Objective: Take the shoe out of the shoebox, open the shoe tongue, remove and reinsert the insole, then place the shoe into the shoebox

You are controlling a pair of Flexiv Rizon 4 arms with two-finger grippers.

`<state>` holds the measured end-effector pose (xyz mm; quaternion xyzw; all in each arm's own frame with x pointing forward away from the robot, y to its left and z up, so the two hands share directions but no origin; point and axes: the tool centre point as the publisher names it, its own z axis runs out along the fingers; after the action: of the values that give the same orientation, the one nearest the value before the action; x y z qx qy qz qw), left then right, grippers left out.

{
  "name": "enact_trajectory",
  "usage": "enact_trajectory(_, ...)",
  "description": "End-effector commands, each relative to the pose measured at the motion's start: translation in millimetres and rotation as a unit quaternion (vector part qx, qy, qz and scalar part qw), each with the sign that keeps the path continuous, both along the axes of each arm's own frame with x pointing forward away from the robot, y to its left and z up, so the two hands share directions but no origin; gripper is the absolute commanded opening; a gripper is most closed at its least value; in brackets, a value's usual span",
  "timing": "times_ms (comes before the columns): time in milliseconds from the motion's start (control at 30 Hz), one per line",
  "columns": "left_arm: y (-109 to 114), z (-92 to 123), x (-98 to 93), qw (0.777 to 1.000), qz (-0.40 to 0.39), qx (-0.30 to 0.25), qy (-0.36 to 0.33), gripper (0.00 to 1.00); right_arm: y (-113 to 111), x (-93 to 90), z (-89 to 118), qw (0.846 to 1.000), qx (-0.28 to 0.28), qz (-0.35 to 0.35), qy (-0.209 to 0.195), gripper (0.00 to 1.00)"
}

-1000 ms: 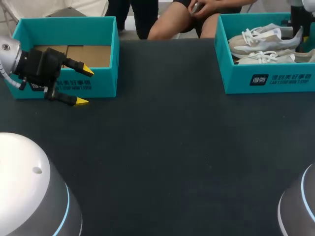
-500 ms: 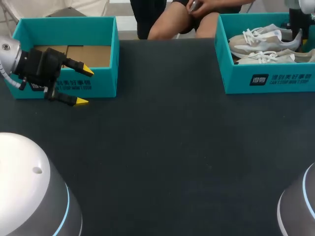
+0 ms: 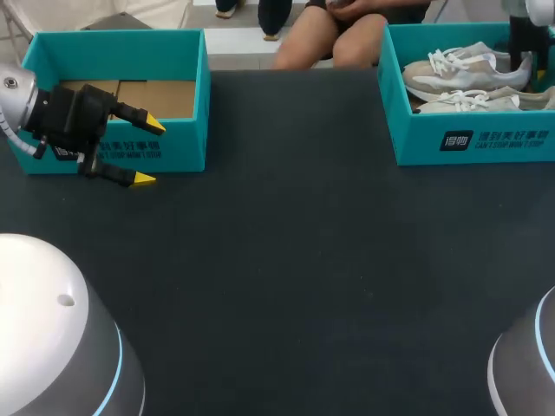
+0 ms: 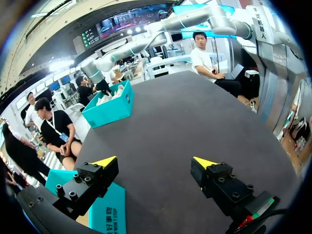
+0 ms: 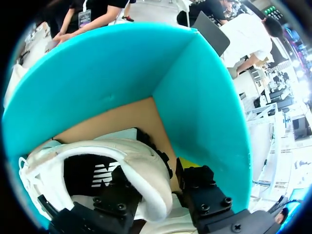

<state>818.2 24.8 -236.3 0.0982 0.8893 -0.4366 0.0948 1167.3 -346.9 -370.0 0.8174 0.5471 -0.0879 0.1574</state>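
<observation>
Light: we see bright, even overhead light on the dark table (image 3: 303,260).
Shade: deepest inside the shoe (image 5: 139,168), at its opening.
Sheen: we note a soft highlight on the white arm shell (image 3: 43,329).

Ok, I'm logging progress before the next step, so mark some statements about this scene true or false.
The left teal cardboard shoebox holds a shoe. False: only its brown floor shows.
Two pale lace-up sneakers lie in the right teal cardboard shoebox. True.
On the left arm, the jaws stand open, holding nothing. True.
The right arm rests beside the left shoebox. False: it reaches into the right shoebox.
</observation>
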Motion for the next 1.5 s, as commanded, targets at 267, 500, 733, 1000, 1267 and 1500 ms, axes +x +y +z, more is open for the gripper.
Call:
enact_trajectory(267,-1,0,-0.3,1.0,0.0,0.002,0.0,1.0,2,-6.9,25,1.0,0.018,0.006,-0.006,0.49)
enact_trajectory(500,-1,0,-0.3,1.0,0.0,0.002,0.0,1.0,9,-13.6,47,0.999,0.031,0.012,-0.025,0.71)
enact_trajectory(733,-1,0,-0.3,1.0,0.0,0.002,0.0,1.0,16,-26.7,82,0.997,0.054,0.01,-0.052,0.75)
enact_trajectory(1000,-1,0,-0.3,1.0,0.0,0.002,0.0,1.0,40,-67.4,117,0.995,0.076,0.031,-0.062,0.85)
enact_trajectory(1267,-1,0,-0.3,1.0,0.0,0.002,0.0,1.0,64,-109.0,140,0.992,0.101,0.032,-0.069,0.85)
enact_trajectory(1500,-1,0,-0.3,1.0,0.0,0.002,0.0,1.0,75,-126.1,149,0.99,0.12,0.036,-0.061,1.0)
